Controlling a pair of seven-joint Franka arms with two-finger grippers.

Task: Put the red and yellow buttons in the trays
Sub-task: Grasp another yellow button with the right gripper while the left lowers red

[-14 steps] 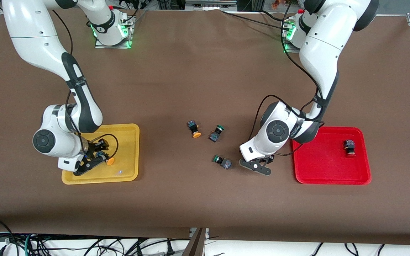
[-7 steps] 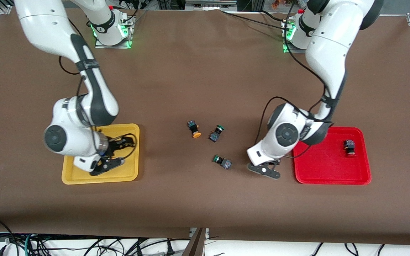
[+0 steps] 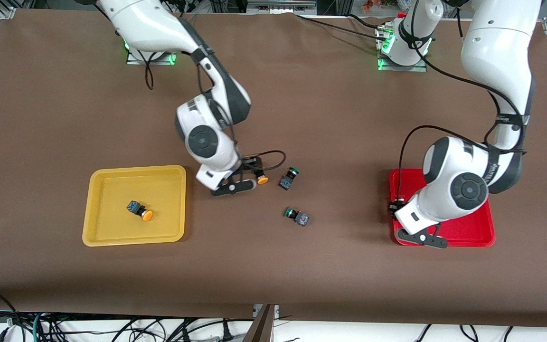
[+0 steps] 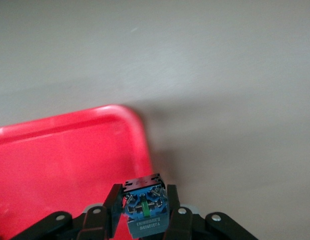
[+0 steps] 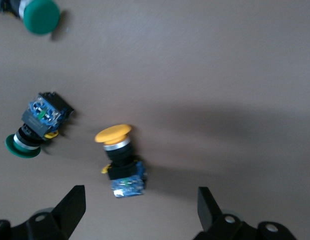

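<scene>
Yellow button (image 5: pixel 119 160) lies on bare table between the spread fingers of the right gripper (image 5: pixel 139 212).
Left gripper (image 4: pixel 142 216), clamped on a button (image 4: pixel 143 204), has swung over the red tray (image 4: pixel 69 165) rim; the right left the yellow tray (image 3: pixel 169 171).

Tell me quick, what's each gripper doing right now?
Left gripper: shut on a button over the red tray.
Right gripper: open over the yellow button.

Robotics lab: bolted arm bases (image 3: pixel 150 47), cables (image 3: pixel 112 327)

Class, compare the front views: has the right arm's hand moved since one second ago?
Yes. The right hand has left the yellow tray and now hangs open over the loose yellow button.
</scene>
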